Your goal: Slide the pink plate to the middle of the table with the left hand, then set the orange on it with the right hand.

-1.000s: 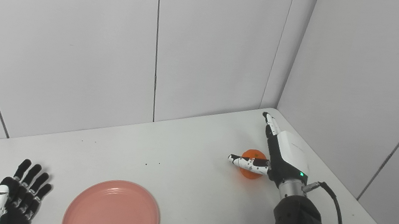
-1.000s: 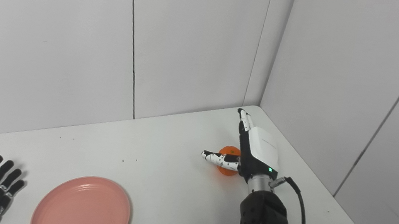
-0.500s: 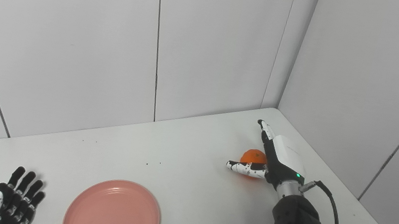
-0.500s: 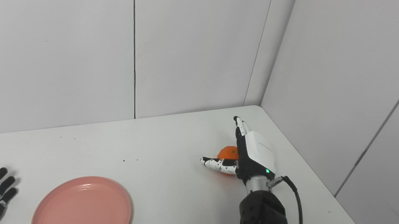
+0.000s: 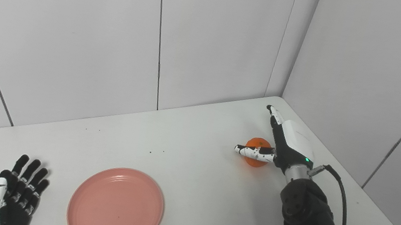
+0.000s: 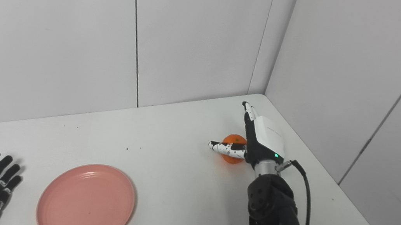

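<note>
The pink plate lies flat near the table's front edge, left of the middle. An orange sits on the table at the far right. My right hand is open just to its right, fingers stretched straight toward the far corner and the thumb crossing in front of the fruit; whether the thumb touches it I cannot tell. My left hand rests open at the front left, palm up with fingers spread, a short gap left of the plate.
The white table stands in a corner of grey wall panels, with its far and right edges against the walls. A cable loops off my right wrist. A few dark specks dot the tabletop.
The camera tilted, shifting the whole picture. My right hand stays open beside the orange, which still rests on the table. The left hand stays beside the plate.
</note>
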`<state>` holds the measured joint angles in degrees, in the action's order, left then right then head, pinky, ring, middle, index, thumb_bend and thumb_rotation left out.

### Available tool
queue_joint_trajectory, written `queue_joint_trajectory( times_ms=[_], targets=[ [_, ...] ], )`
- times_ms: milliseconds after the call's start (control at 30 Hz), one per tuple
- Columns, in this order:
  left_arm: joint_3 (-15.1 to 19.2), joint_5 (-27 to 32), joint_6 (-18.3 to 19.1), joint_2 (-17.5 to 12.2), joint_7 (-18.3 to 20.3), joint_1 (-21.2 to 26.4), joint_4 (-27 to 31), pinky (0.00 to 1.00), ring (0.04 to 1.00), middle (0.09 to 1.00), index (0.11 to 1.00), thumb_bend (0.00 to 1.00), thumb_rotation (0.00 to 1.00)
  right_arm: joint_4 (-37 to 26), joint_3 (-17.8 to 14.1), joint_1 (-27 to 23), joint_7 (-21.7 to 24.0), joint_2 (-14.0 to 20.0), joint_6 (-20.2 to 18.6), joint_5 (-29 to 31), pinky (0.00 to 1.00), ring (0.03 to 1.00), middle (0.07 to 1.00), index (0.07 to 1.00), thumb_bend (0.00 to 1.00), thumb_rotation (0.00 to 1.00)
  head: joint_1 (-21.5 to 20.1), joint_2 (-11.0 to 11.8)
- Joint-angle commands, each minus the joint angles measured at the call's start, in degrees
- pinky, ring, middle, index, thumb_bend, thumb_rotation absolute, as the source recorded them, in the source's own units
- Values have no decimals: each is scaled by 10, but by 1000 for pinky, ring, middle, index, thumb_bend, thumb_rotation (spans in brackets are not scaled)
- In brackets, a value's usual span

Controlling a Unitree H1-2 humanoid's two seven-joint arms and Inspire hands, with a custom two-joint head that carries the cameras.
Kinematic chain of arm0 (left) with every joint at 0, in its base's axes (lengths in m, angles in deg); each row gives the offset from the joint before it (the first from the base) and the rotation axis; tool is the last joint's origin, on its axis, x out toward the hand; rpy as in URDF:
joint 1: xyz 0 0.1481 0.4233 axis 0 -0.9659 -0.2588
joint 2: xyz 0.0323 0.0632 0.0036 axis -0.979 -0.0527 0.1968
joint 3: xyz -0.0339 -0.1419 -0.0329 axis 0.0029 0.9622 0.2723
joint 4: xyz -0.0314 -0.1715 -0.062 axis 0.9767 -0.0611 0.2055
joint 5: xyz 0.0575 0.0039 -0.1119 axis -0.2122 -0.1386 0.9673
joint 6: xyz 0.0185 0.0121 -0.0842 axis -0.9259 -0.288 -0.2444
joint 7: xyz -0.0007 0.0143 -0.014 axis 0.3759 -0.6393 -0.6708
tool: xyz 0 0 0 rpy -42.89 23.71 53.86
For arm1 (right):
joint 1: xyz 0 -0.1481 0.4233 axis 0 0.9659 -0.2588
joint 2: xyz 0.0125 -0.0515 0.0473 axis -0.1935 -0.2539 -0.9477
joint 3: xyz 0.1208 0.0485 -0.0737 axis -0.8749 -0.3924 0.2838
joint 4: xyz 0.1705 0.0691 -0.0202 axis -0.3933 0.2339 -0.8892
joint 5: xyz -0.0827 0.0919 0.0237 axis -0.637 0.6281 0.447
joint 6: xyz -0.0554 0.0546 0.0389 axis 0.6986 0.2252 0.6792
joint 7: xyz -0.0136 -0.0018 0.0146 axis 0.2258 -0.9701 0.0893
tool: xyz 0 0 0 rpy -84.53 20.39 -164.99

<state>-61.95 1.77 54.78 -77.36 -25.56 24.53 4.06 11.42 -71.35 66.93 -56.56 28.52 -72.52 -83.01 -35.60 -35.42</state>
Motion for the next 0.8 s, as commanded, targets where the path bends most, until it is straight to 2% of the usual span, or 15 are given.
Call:
queue_joint_trajectory(
  times_ms=[0, 133, 767],
  targets=[
    [-3, -4, 25, 0, -5, -11, -10, 976, 951, 962, 958, 319, 1000, -7, -8, -21, 1, 17, 1, -5, 777, 900, 947, 950, 919, 449, 0, 0],
    [-3, -1, 23, 1, -3, -13, -10, 968, 946, 958, 954, 333, 1000, -9, -12, -20, 9, 17, 1, -9, 777, 901, 946, 950, 921, 453, 5, -5],
    [-7, -6, 28, 4, -10, -18, -1, 974, 955, 969, 965, 343, 1000, 13, -14, -26, 37, 14, 1, -13, 770, 881, 923, 932, 935, 441, 15, -2]
  ],
)
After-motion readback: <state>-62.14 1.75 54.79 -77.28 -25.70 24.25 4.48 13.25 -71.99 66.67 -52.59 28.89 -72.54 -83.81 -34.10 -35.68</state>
